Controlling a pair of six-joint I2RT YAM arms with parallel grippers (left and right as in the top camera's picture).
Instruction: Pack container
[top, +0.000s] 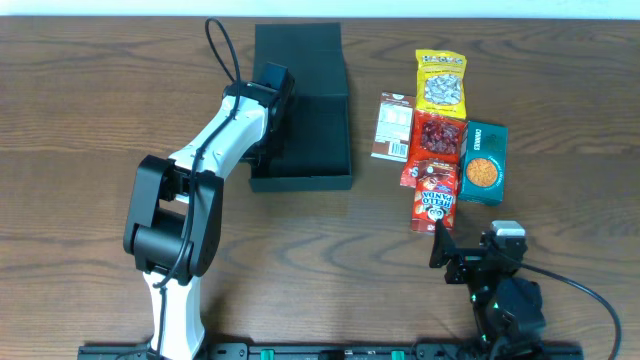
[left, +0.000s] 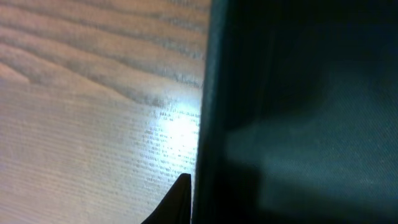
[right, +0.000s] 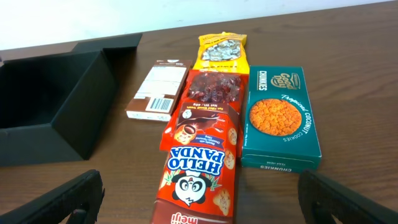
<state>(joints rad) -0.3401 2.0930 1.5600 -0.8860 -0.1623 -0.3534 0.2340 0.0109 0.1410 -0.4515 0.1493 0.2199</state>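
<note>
The matte dark teal-black rectangular cardboard box (top: 315, 130) sits mid-way across the wooden table (top: 90, 90), its flap lid (top: 298, 55) lying open behind it. Near its right side lies a small brown carton (top: 392, 127), then a red fruit packet (top: 438, 137). Behind that packet lies a yellow nut packet (top: 441, 82), and a red Hello Panda pouch (top: 432, 197) overlaps its front edge. A teal cookie box (top: 484, 162) lies rightmost.

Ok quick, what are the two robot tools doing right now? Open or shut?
Left tool: shut; it sits at the container's left wall.
Right tool: open, holding nothing.
</note>
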